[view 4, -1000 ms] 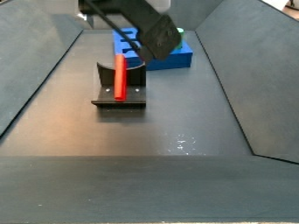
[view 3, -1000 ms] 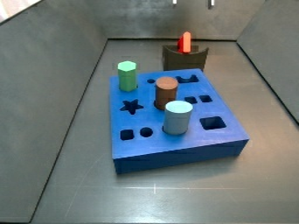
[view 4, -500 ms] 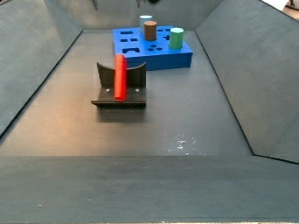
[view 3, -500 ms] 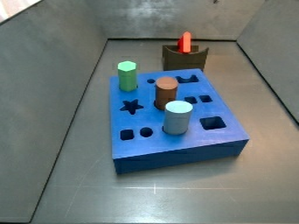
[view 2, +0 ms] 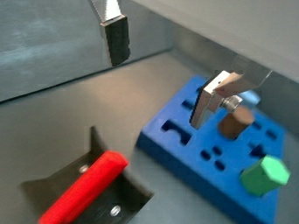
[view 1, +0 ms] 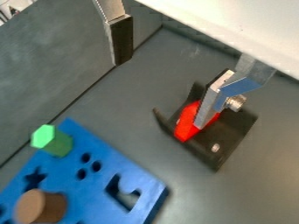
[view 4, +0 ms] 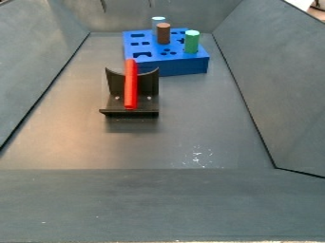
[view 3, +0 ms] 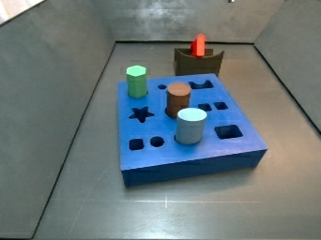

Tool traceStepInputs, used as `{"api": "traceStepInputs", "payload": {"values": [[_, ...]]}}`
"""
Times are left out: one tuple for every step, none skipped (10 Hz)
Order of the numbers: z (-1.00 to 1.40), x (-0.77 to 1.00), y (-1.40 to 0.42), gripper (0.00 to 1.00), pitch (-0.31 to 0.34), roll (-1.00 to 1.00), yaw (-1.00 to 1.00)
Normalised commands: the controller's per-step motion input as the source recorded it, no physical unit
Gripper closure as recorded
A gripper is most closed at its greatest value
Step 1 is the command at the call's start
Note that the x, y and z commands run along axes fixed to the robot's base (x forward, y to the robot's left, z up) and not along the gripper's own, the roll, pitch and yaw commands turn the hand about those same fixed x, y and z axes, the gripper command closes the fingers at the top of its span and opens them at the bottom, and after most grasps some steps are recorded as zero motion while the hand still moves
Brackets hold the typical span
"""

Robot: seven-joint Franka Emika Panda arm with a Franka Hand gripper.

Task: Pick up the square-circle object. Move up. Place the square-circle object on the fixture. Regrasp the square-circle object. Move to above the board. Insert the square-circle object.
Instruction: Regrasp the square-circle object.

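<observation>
The hand [view 1: 176, 66] appears only in both wrist views, raised well clear of the floor, its two silver-plate fingers [view 1: 121, 35] spread wide with nothing between them; it is also visible at [view 2: 163, 70]. It is outside both side views. The square-circle object [view 4: 129, 83] stands upright in the fixture [view 4: 131, 104], leaning against the upright of the dark bracket, with its lower end on the base plate. In a side view the same red peg [view 3: 198, 44] rises above the top of the fixture [view 3: 198, 64], which sits just behind the board [view 3: 189, 131]. In both wrist views the peg rests in the bracket, seen at [view 1: 187, 122] and [view 2: 84, 185]. The board [view 4: 166, 55] lies apart from the fixture on the grey floor [view 4: 165, 152]. It carries a green hexagonal peg [view 3: 135, 81], a brown cylinder [view 3: 178, 98] and a pale blue cylinder [view 3: 190, 126], all upright in their holes. A star-shaped cut-out [view 3: 142, 114] stays unfilled.
</observation>
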Motion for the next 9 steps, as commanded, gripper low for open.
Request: {"api": "traceStepInputs", "payload": {"values": [[0.00,-0.04,-0.03,0.00,0.017,1.00,0.01],[0.01,-0.04,-0.02,0.00,0.011,1.00,0.01],[0.01,-0.03,-0.02,0.00,0.005,1.00,0.01],[0.01,-0.02,-0.02,0.00,0.000,1.00,0.02],[0.01,-0.02,-0.02,0.00,-0.002,1.00,0.02],[0.00,-0.03,-0.02,0.00,-0.001,1.00,0.02],[0.01,-0.01,-0.02,0.00,0.003,1.00,0.02],[0.01,0.00,-0.02,0.00,0.008,1.00,0.02],[0.00,0.01,-0.02,0.00,0.015,1.00,0.02]]}}
